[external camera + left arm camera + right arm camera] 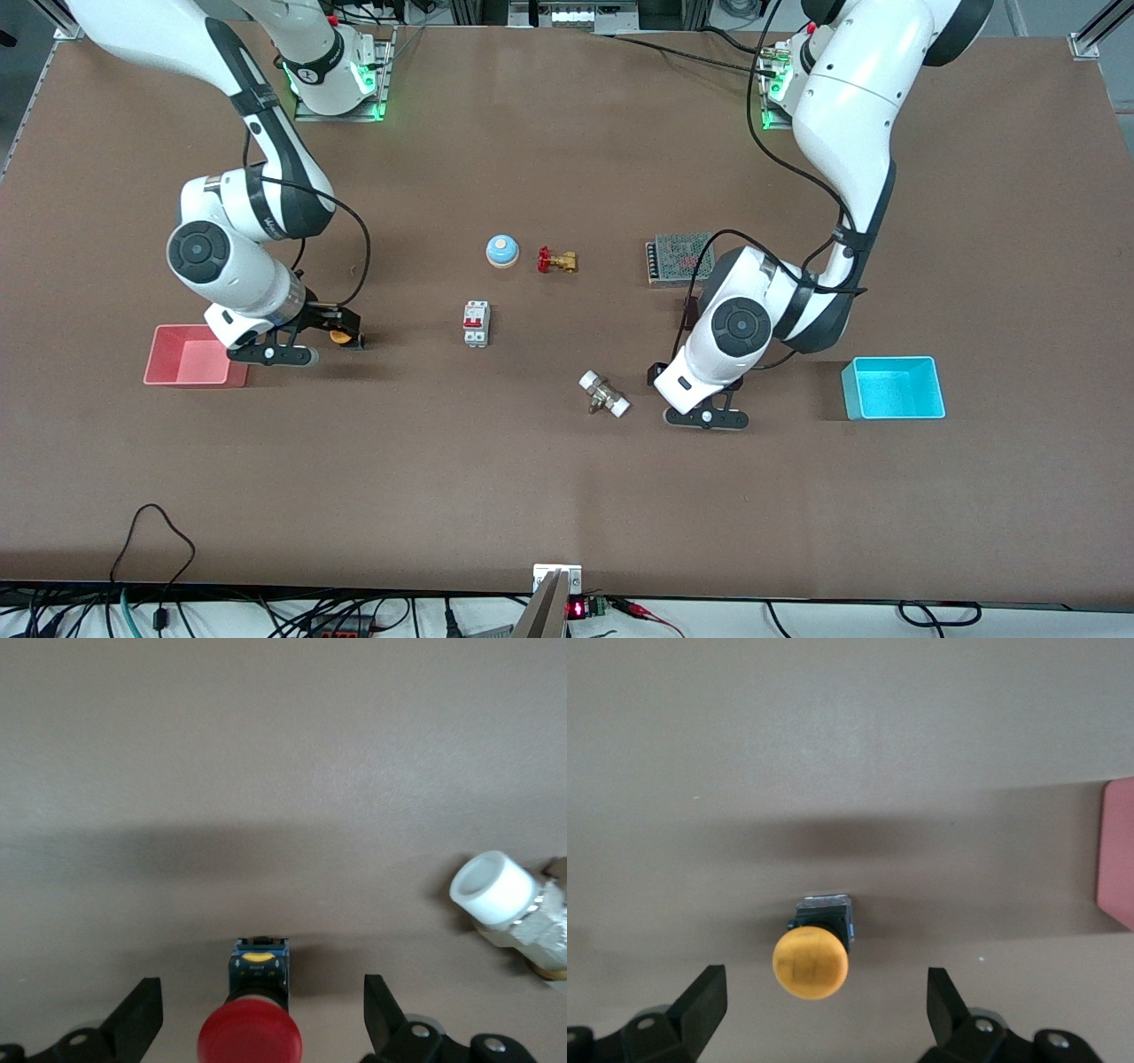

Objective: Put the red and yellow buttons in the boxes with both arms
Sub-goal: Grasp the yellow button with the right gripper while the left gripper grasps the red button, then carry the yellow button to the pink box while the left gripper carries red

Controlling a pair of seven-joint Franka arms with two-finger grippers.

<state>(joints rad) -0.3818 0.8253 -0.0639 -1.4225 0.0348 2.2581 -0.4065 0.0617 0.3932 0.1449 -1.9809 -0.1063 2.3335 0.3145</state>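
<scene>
Your right end effector (pixel 818 1005) sits low over the counter (pixel 567 478) with its fingers spread wide, and the yellow button (pixel 811 962) stands on the counter between them, touched by neither. In the front view that button (pixel 340 336) is just beside the pink box (pixel 193 356), toward the middle of the counter. The pink box holds nothing you can see.

Your left end effector (pixel 263 1014) is likewise released, fingers apart, with the red button (pixel 251 1041) standing between them on the counter. In the front view the arm's wrist hides that button. A white-capped metal fitting (pixel 604 394) lies just beside this end effector. The cyan box (pixel 892 387) stands near it, toward the left arm's end of the counter, and its inside shows only bare floor.

Both buttons are on the counter, outside the boxes.
</scene>
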